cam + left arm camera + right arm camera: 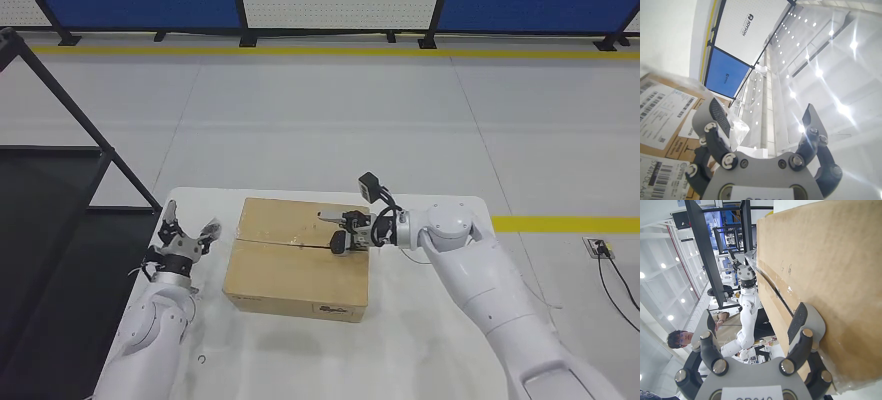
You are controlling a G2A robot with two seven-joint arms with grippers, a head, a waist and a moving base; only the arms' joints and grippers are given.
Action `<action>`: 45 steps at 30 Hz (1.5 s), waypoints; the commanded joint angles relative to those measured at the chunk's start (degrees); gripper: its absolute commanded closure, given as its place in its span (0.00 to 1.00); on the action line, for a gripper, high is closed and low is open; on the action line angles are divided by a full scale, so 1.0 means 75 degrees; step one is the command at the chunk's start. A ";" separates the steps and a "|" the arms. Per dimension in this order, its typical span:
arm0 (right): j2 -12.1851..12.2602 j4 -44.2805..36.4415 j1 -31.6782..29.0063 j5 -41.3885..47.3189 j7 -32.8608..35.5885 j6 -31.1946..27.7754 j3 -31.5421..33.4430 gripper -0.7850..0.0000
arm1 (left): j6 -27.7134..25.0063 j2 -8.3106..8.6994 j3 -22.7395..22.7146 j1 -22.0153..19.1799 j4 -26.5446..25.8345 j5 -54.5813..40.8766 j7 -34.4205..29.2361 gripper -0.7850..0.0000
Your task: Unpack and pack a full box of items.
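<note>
Two tools stand with fingers apart: the right tool [335,230] at the centre seam [285,241] of the closed brown cardboard box [300,262], the left tool [190,222] upturned just beside its left end; a finger slipping off the flap could, in my judgement, shove the box toward the white worktop's [420,330] close far edge; open room lies nearer the robot.

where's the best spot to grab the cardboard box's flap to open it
Probably the flap edge along the centre seam of the cardboard box, at its end beside the right tool: a dark gap shows there, so one finger could slip under, from above.
</note>
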 commanded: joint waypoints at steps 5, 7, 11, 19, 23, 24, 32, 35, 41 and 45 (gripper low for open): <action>0.0030 -0.0094 -0.0044 -0.0046 -0.0033 0.0051 0.0038 0.00 | 0.0114 -0.0042 0.0118 -0.0290 0.0183 0.0190 0.0312 0.00; 0.0039 -0.0136 -0.0058 -0.0052 -0.0040 0.0062 0.0051 0.00 | 0.0076 -0.0054 0.0093 -0.0383 0.0170 0.0139 0.0331 0.00; 0.0049 -0.0194 -0.0078 -0.0064 -0.0056 0.0111 0.0059 0.00 | -0.0090 -0.0055 0.0035 -0.0306 -0.0118 0.0235 0.0227 0.00; 0.0030 -0.0194 -0.0061 -0.0044 -0.0059 0.0121 0.0019 0.00 | -0.0005 -0.0053 -0.0011 -0.0046 -0.0873 0.0408 0.0070 0.00; 0.0022 -0.0137 -0.0044 -0.0023 -0.0060 0.0093 0.0011 0.00 | 0.0113 -0.0054 0.0022 0.0094 -0.1335 0.0524 -0.0018 0.00; 0.0021 -0.0124 -0.0042 -0.0021 -0.0059 0.0084 0.0010 0.00 | 0.0130 -0.0054 0.0040 0.0147 -0.1448 0.0567 -0.0046 0.00; 0.0028 -0.0067 -0.0052 0.0013 -0.0048 0.0004 0.0036 0.00 | 0.0604 -0.0054 0.0223 0.0313 -0.1994 0.0957 -0.0147 0.00; 0.0037 -0.0053 -0.0066 0.0019 -0.0040 -0.0031 0.0056 0.00 | 0.0753 -0.0066 0.0328 0.0226 -0.1948 0.1095 -0.0081 0.00; 0.0067 -0.0052 -0.0131 0.0045 -0.0033 -0.0103 0.0117 0.00 | 0.0744 -0.0101 0.0581 0.0111 -0.1946 0.1377 -0.0104 0.00; 0.0084 -0.0084 -0.0173 0.0056 -0.0023 -0.0120 0.0145 0.00 | 0.0678 -0.0128 0.0765 0.0113 -0.2077 0.1585 -0.0111 0.00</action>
